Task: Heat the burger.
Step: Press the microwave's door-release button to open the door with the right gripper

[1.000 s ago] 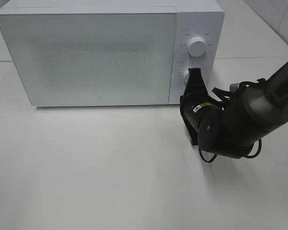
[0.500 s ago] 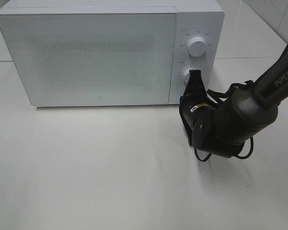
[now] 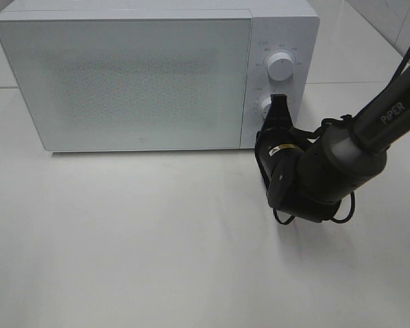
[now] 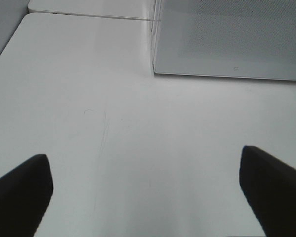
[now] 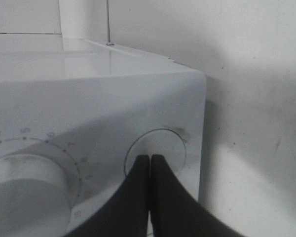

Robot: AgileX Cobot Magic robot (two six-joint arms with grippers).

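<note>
White table fills the foreground, bare and evenly lit. Above it, seen only through its own wrist camera, the left gripper hangs with its two dark fingers spread wide and nothing between them, a front corner of the microwave lying ahead of it. Farther in, on the right side of the table, the black right arm, lettered PiPER on its upper link and with a loop of black cable below its wrist, reaches toward the oven's control panel. The right gripper is pinched tight and holds nothing. Its fingers stand pressed flat together, their tips at the lower knob, partly covering it from the high camera. The right wrist view shows the same two tips meeting in front of a round knob face close to the panel's rounded corner; whether they touch it cannot be told. Just above on the panel sits the upper knob, apart from the gripper, and small grey markings ring both knobs. The microwave's door is shut, its speckled pane giving no view inside. The burger appears in none of the three views, so where it is cannot be told. Behind the oven the table runs on to pale wall tiles at the far right corner.
</note>
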